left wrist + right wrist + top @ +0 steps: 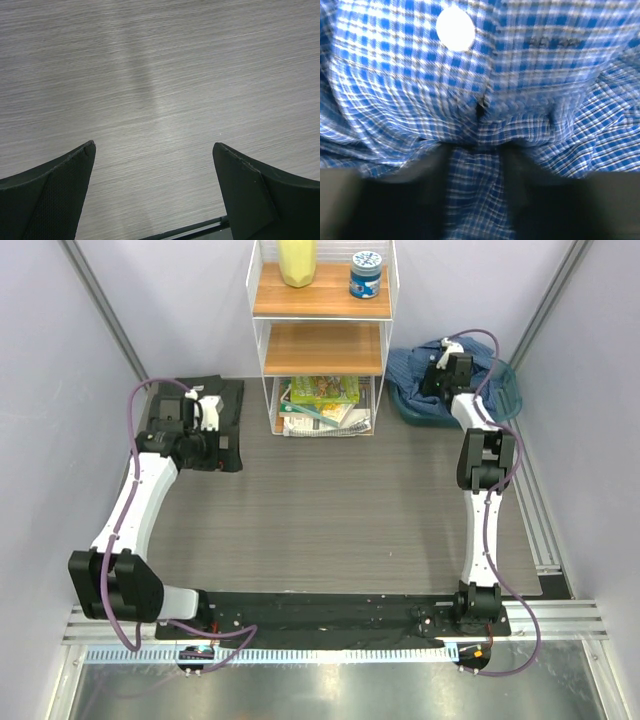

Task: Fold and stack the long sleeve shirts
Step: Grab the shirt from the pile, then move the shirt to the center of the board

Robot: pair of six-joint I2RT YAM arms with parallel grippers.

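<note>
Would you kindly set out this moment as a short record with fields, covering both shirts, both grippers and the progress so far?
blue check shirt: bunched up in the teal tub, back right
dark grey shirt: lying flat on the table, back left
left gripper: open, holding nothing, by the dark grey shirt
right gripper: down in the tub, pinched on a fold of the blue check shirt
shelf unit: back centre, between the two shirts
progress: shirts apart, no stack yet
</note>
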